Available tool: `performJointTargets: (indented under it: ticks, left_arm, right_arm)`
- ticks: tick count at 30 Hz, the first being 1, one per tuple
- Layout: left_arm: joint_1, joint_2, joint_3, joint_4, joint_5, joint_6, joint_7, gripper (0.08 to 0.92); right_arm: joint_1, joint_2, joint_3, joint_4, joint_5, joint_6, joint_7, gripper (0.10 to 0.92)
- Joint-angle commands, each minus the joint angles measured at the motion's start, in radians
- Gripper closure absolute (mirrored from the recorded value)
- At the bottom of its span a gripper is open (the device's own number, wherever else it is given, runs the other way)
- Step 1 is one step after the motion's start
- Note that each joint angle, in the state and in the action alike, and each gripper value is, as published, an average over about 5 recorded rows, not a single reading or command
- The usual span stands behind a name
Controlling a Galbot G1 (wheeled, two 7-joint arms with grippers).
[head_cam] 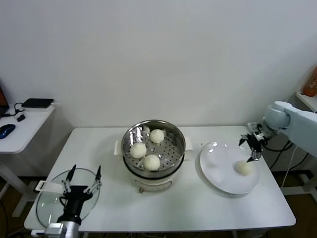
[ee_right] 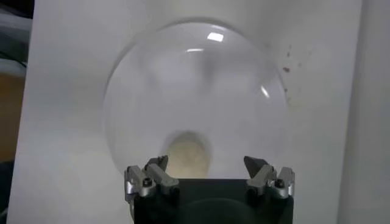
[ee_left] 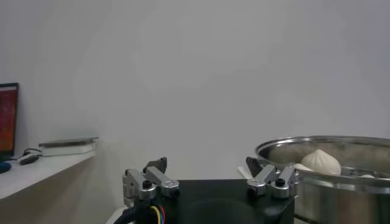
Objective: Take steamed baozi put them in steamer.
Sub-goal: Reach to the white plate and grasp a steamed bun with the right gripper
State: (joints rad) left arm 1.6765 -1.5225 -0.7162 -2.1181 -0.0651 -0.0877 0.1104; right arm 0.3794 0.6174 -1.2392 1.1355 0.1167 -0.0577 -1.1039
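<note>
A: The right claw [head_cam: 253, 148] hangs spread wide, nothing in it, just above the last baozi [head_cam: 244, 167] on the white plate [head_cam: 218, 168].

B: So the fourth pickup is in hand?

A: Not yet. Next it must lower, pinch, and carry leftward to the steamer [head_cam: 153, 148], holding three buns. The left claw [head_cam: 83, 179], spread, idles over the glass lid [head_cam: 47, 203] on the worktop [head_cam: 198, 208].

I log: white counter [head_cam: 198, 210]; flat white plate [head_cam: 218, 171] toward its right edge; round glass lid [head_cam: 52, 198] at its near left corner; side desk [head_cam: 20, 131] left, bearing mouse [head_cam: 6, 130] and black box [head_cam: 37, 102].
</note>
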Motion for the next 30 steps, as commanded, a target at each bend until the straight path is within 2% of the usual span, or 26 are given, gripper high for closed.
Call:
performJointTargets:
  ticks: [1,15,30]
  left_arm:
    - [0.005,-0.003,0.001,0.004,0.002,-0.006,0.002,0.177]
    - [0.006,-0.014,0.002,0.012,0.019,-0.004,0.000,0.177]
    - [0.005,-0.016,0.003,0.017,0.028,-0.002,-0.001,0.177]
  right_arm:
    - [-0.249,-0.011,0.208,-0.108,-0.185,0.046,0.007,0.203]
    - [-0.324,0.078,0.294,-0.220,-0.211,0.077,0.017,0.203]
    - [-0.353,0.125,0.342,-0.273,-0.234,0.099,0.024,0.203]
